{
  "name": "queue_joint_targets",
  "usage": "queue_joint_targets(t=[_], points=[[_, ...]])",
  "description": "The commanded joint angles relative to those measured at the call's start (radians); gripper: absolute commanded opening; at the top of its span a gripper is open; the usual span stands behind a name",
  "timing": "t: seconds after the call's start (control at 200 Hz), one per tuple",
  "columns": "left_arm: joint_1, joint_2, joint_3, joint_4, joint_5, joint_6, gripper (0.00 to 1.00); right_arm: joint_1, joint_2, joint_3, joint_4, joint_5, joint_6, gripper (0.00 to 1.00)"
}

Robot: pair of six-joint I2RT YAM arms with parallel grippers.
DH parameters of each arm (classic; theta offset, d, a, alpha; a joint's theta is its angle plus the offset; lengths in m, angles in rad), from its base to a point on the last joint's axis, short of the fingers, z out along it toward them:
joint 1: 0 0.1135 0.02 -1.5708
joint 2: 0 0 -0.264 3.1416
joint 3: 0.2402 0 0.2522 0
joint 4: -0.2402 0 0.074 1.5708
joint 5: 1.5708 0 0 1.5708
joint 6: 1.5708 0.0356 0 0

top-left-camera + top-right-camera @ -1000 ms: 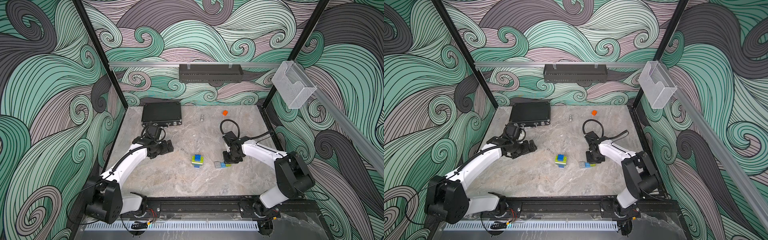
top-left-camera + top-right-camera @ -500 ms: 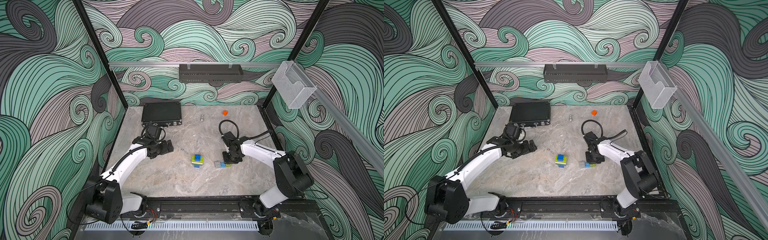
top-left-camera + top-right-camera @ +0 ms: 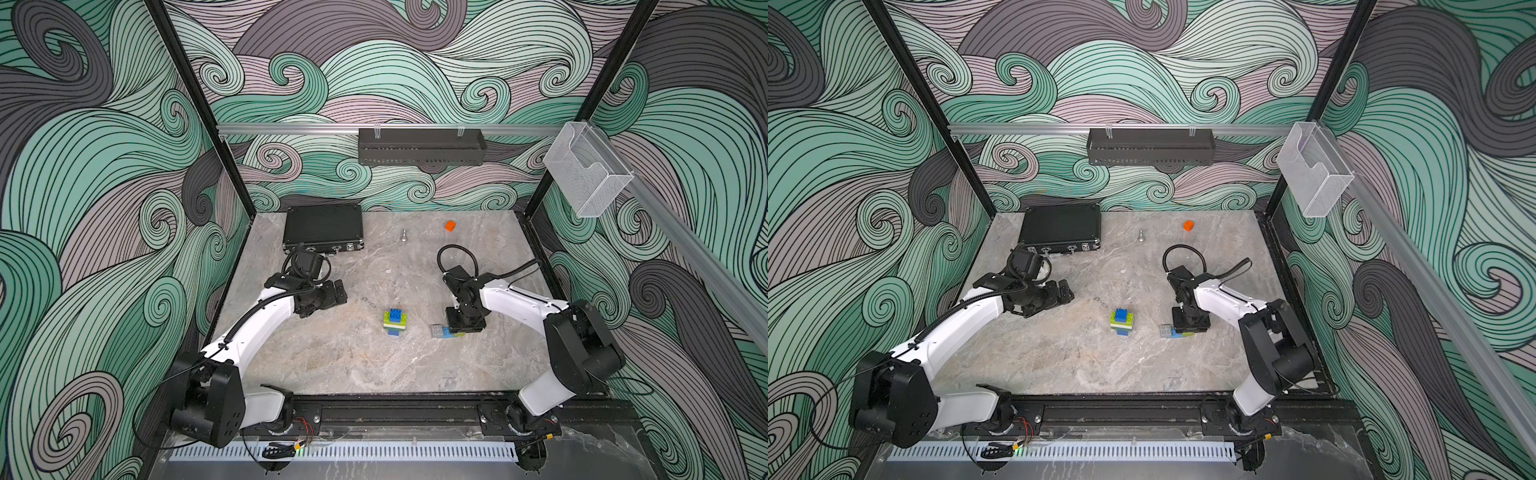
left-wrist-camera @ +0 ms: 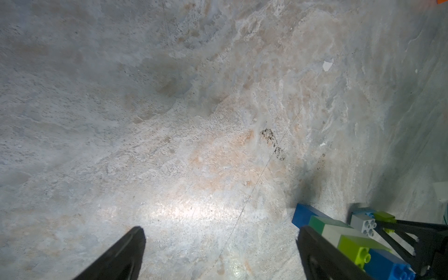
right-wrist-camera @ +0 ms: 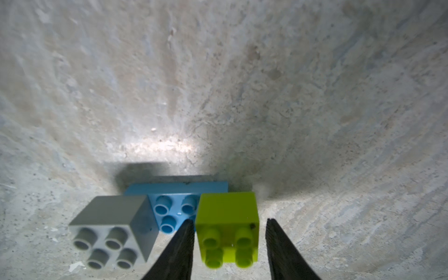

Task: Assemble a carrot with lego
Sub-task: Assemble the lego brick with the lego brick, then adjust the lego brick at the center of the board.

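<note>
**Carrot body (image 3: 395, 322) and crosspiece (image 3: 446, 331) apart on the surface (image 3: 374, 365); right pincer (image 3: 461, 324) astride the lime brick (image 5: 228, 208)**

- Carrot body: stands near the middle of the surface in both top views, a blue brick on top and lime under it. My left wrist view shows its bands from the side: dark blue, dark green, white, lime, blue. Nothing grips it.
- Crosspiece: lies flat just beside the carrot body, on my right-arm side, not touching it. It is a light blue brick (image 5: 174, 196) with a grey brick (image 5: 114, 232) on one end and the lime brick on the other, studs facing my right wrist camera.
- Right pincer: low over the lime end of the crosspiece. Its jaws are apart, one finger (image 5: 179, 252) on each side of the lime brick. One finger sits close against the brick's side, and a clear gap shows at the other. The brick is not clamped.
- Left pincer (image 3: 338, 291): jaws spread wide and holding nothing, above bare surface and well apart from the carrot body. One finger (image 4: 315, 254) partly covers the carrot body in the left wrist view.
- Also present: a black case (image 3: 324, 226) at the back of the surface, a small metal piece (image 3: 403, 236) and an orange cube (image 3: 450, 225) near the rear edge, all well away from both pincers.
</note>
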Motion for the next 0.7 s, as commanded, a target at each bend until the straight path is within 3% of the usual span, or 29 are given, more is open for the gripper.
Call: queue_joint_targets(t=[0.0,0.21,0.36,0.56,0.695], points=[[0.009,-0.029,0.012,-0.010,-0.012,0.007,0.98,-0.006,-0.017,0.022,-0.045,-0.032,0.028,0.53],[0.010,-0.031,0.009,-0.009,-0.009,0.003,0.99,-0.047,-0.067,0.039,-0.058,-0.047,0.036,0.59],[0.009,-0.039,0.009,-0.018,-0.019,0.006,0.99,-0.048,-0.113,0.053,-0.121,-0.045,0.024,0.54],[0.010,-0.050,0.001,-0.012,-0.028,0.001,0.98,0.102,-0.292,-0.143,-0.010,-0.050,0.252,0.56],[0.010,-0.044,0.006,-0.017,-0.029,0.001,0.99,0.184,-0.246,-0.156,0.042,-0.034,0.349,0.54]])
